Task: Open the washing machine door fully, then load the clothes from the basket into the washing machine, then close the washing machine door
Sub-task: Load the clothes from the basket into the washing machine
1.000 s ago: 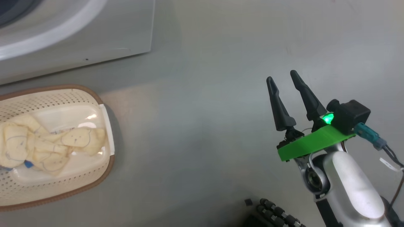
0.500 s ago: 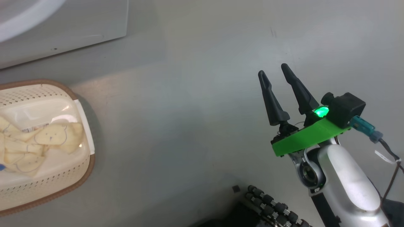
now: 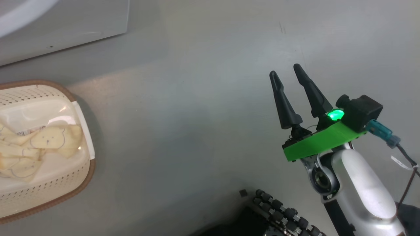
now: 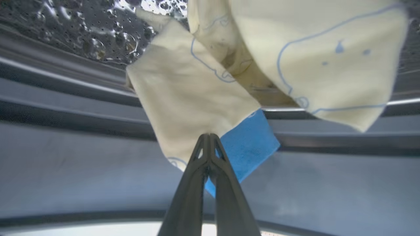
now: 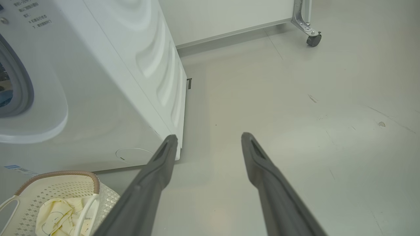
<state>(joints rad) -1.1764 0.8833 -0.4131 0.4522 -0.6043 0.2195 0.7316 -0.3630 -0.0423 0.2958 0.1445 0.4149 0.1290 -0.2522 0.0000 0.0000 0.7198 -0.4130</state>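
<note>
In the left wrist view my left gripper (image 4: 207,135) is shut, its fingers lying over the lower edge of a cream garment with a blue patch (image 4: 183,98). That garment is draped across the grey gasket into the perforated drum (image 4: 82,36). I cannot tell whether any fabric is pinched. More clothes (image 3: 39,144) lie in the cream basket (image 3: 78,177) on the floor in front of the white washing machine (image 3: 65,29). My right gripper (image 3: 284,69) hangs open and empty over bare floor, far right of the basket. The washing machine door is out of view.
The right wrist view shows the washing machine's side (image 5: 157,75), the basket (image 5: 59,175) at the lower left and a caster wheel (image 5: 313,40) at the far wall. Grey floor (image 3: 197,114) spreads between basket and right arm. My dark base (image 3: 279,209) sits at the bottom.
The head camera has swung, so basket and machine sit further left in the picture. The right gripper stays open in about the same pose. The left gripper has gone from open to shut.
</note>
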